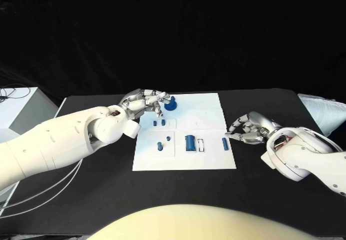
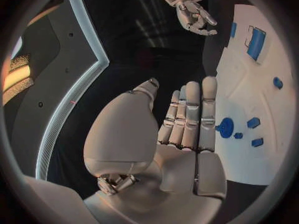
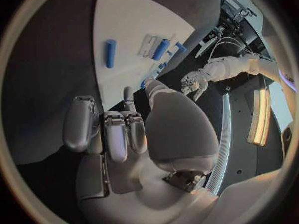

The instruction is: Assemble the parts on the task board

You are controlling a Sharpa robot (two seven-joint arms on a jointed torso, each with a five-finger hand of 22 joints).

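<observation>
White task board (image 1: 209, 107) flat mid-table; small blue parts (image 1: 190, 143) scattered on it, round one (image 1: 171, 105) at far edge.

We see open white surface along the task board (image 1: 209, 107)'s far right; our left hand (image 1: 146, 103) crowds its far left corner beside the round blue part (image 1: 171, 105), our right hand (image 1: 249, 128) flanks its right edge.

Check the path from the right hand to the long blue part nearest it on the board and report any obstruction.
Nothing visible blocks it. The right hand sits just off the task board, holding nothing, and the long blue part lies by that edge with bare board and table between them. The other blue pieces lie beyond it.
</observation>
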